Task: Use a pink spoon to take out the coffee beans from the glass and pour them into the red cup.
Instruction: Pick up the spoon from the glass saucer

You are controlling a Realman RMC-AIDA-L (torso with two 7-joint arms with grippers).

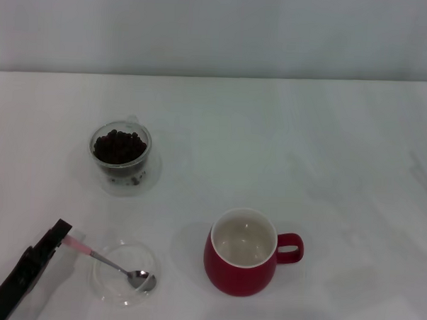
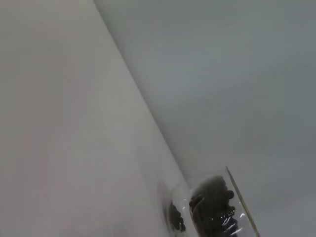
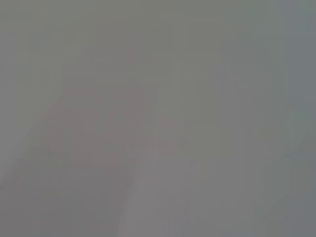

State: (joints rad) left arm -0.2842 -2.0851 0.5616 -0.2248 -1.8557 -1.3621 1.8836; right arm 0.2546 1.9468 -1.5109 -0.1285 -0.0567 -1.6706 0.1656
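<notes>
I see even, diffuse overhead light in the head view; the white table (image 1: 327, 151) reads bright, with only faint soft shadows beside the red cup (image 1: 241, 264) and the glass (image 1: 120, 152). Small glints show on the spoon bowl (image 1: 141, 279). My left wrist view is dimmer and the glass (image 2: 217, 207) is blurred. My right wrist view is featureless grey.

The black left end effector (image 1: 60, 233) is reaching in low from the near left, its tip meeting the pale pink handle of the metal-bowled pink spoon (image 1: 78, 247).
</notes>
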